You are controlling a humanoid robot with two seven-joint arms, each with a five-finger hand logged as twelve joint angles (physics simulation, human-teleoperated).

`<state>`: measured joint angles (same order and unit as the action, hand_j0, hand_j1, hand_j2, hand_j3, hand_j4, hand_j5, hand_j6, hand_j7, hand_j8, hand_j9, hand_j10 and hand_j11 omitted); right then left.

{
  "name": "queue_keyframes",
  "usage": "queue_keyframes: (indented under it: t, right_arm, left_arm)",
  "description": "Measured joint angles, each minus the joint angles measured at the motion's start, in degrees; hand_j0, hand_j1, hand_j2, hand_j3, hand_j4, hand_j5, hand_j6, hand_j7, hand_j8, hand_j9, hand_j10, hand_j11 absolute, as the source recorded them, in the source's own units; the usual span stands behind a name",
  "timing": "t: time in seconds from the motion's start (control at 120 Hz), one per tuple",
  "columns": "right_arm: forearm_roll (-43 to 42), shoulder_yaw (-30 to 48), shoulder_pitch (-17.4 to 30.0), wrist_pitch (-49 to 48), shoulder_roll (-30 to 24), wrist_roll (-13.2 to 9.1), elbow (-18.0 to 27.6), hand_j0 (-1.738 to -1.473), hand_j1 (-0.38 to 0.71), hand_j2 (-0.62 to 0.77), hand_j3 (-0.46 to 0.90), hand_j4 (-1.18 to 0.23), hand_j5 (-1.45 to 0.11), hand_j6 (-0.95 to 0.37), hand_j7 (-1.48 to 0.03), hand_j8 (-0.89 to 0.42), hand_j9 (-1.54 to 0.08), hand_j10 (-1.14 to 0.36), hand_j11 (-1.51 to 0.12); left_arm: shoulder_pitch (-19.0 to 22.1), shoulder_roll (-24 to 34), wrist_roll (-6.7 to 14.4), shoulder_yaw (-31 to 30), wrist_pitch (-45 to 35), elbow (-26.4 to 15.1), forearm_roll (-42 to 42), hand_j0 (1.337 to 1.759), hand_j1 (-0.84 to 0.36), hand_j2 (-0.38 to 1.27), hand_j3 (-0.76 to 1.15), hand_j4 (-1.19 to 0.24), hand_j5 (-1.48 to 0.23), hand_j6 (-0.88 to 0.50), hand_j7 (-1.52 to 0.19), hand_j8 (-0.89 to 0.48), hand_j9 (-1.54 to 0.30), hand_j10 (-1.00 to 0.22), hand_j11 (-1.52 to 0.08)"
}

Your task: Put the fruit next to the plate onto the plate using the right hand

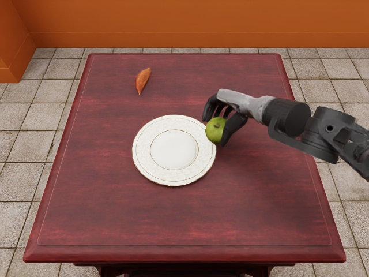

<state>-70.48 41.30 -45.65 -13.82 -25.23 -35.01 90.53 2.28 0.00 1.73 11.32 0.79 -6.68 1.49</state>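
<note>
Head view, looking down at a slant: the robot's right hand (226, 113), its arm reaching in from the picture's right edge, is curled around a green apple (215, 130), dark fingers (235, 128) wrapped over the fruit's far and right sides, so the hand counts as closed on it rather than spread. The apple sits at the right-hand edge of the white plate (174, 150), overlapping the rim in this view; whether it is lifted clear of the red desk (173, 213) or rests on it cannot be told from this angle. The relation that matters for the coming move: the plate's bare middle lies to the picture's left of the held apple and a little nearer the viewer, so the carry, by this reading, would run short and leftward before a release. The apple is roundish, with no long axis to mind. An orange, tapered vegetable (143, 80) lies well apart near the desk's far left. The left arm does not show.
</note>
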Motion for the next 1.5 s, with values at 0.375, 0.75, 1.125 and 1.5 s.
queue_keyframes:
  t: [0.375, 0.75, 1.125, 1.5]
  right_arm:
    - [0.60, -1.13, -3.75, -3.59, 9.93, -0.01, -7.22, -1.658, 0.31, 0.53, 0.00, -0.65, -0.95, -0.47, -0.89, -0.36, -0.93, -0.49, -0.93]
    - [3.10, -1.94, -4.53, -3.16, 13.18, 0.01, -10.94, -1.658, -0.07, 0.18, 0.00, -0.28, -0.41, -0.22, -0.39, -0.18, -0.40, -0.23, -0.40]
    - [35.12, 20.14, 9.27, -14.70, 7.37, 0.01, -11.18, -1.658, -0.31, 0.03, 0.00, -0.05, -0.06, -0.04, -0.06, -0.03, -0.06, -0.04, -0.06]
    - [56.49, 44.08, 29.57, -21.01, 6.63, 0.01, -13.03, -1.658, -0.34, 0.01, 0.00, -0.01, -0.01, 0.00, -0.01, 0.00, -0.01, -0.01, -0.01]
  left_arm:
    - [0.00, 0.00, -0.01, 0.00, 0.00, 0.00, 0.00, 1.658, 0.34, 0.00, 0.00, -0.01, -0.01, -0.01, -0.01, -0.01, -0.01, -0.01, -0.01]
    - [0.00, 0.00, -0.01, 0.00, 0.00, 0.00, 0.00, 1.658, 0.34, 0.00, 0.00, -0.01, -0.01, -0.01, -0.01, -0.01, -0.01, -0.01, -0.01]
    - [-0.79, 0.00, -0.29, 0.08, 0.16, -0.52, 0.00, 1.658, 0.34, 0.00, 0.00, -0.01, -0.01, -0.01, -0.01, -0.01, -0.01, -0.01, -0.01]
    - [-0.88, 0.00, -0.33, 0.04, 0.18, -0.18, -0.06, 1.658, 0.34, 0.00, 0.00, -0.01, -0.01, -0.01, -0.01, -0.01, -0.01, -0.01, -0.01]
